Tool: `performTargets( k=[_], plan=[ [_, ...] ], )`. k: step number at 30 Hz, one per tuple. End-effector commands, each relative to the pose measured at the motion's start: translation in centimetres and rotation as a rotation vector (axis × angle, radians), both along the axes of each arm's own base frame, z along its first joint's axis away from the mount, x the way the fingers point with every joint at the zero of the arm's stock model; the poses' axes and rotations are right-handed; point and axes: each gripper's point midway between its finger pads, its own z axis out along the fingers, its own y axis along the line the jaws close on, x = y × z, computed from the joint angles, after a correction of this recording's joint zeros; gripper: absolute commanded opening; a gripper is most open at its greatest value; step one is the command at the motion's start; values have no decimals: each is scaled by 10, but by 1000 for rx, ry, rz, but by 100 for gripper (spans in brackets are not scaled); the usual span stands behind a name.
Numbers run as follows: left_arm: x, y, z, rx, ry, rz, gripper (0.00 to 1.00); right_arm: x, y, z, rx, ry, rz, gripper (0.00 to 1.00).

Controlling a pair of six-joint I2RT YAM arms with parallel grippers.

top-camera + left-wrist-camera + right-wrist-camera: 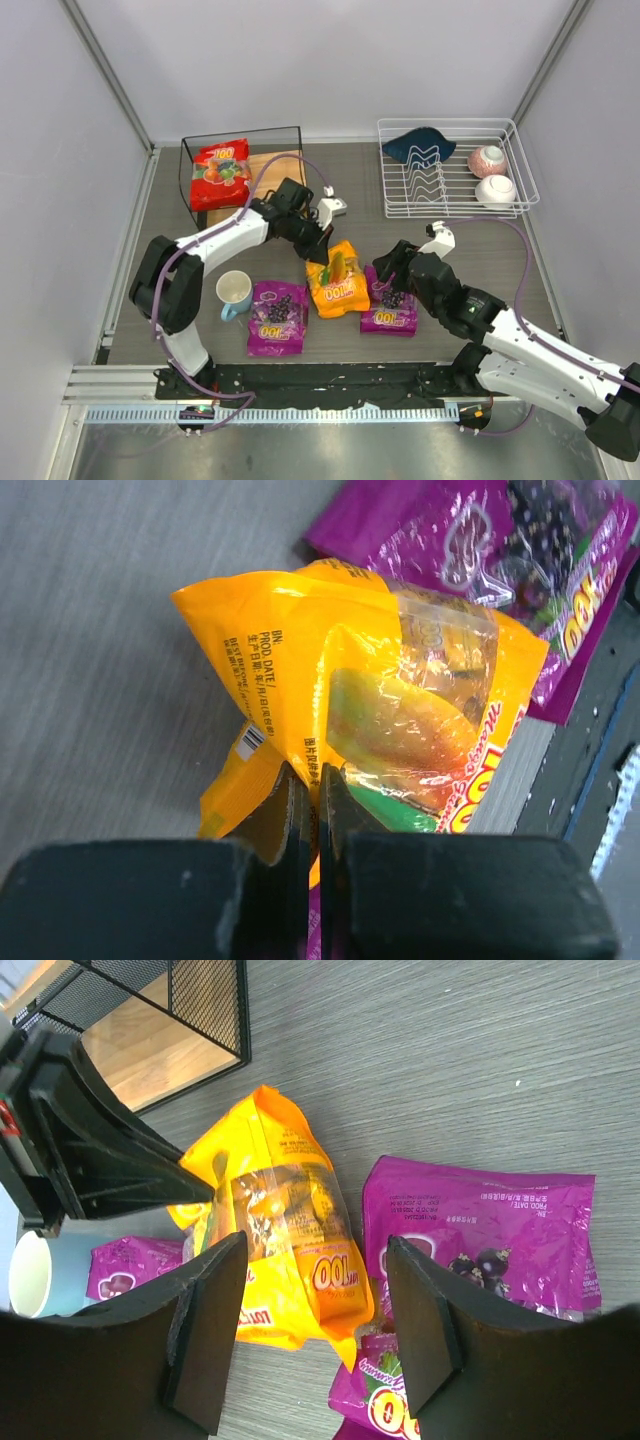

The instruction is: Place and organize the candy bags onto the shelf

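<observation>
While the red bag (222, 165) already lies on the shelf (275, 165) at the far left, the overhead view shows the orange-yellow bag (338, 285) on the worktop (480, 250) between the left purple bag (277, 320) and the right purple bag (390, 310), with the left jaws on its far end. From the left wrist, those jaws are pinched shut on a fold of the orange-yellow bag (380, 680), probably because the crimped film gives a firmer hold than the slippery, puffy middle. From the right wrist, the right jaws hang open and hold nothing, well above the gap between the orange-yellow bag (290, 1230) and the right purple bag (480, 1230), seemingly placed to take the latter.
</observation>
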Motion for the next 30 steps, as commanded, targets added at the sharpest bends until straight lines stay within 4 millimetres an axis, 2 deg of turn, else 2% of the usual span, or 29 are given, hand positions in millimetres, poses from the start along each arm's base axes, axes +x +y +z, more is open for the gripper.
performTargets(
  k=[1,6,10,13,14,17,21,25,26,27,28,29,30],
  plan=[
    [40,-13,73,-85,-124,207,0,4,-1,12,20,-30,-25,64],
    [59,-14,104,-124,-130,379,0,6,-2,19,40,-46,-38,69],
    [69,-15,118,-144,-133,453,0,7,0,23,89,-58,-51,73],
    [73,-13,124,-145,-137,490,0,10,13,23,165,-65,-36,74],
    [75,-14,128,-151,-141,495,0,10,15,16,176,-59,-34,75],
    [74,-17,139,-184,-117,522,0,17,34,18,268,-71,-15,75],
    [77,-16,138,-188,-75,587,0,25,50,20,278,-62,11,75],
    [70,-19,122,-166,12,601,2,26,66,18,262,-44,74,74],
    [65,-22,118,-165,32,573,9,26,68,20,262,-44,79,73],
    [53,-28,116,-165,73,519,21,26,69,18,257,-38,85,72],
    [49,-30,111,-148,86,500,54,25,68,18,259,-40,82,72],
    [46,-31,112,-134,70,468,65,25,66,16,256,-41,78,71],
    [32,-32,106,-95,86,432,71,26,62,16,251,-47,62,71]
  ],
)
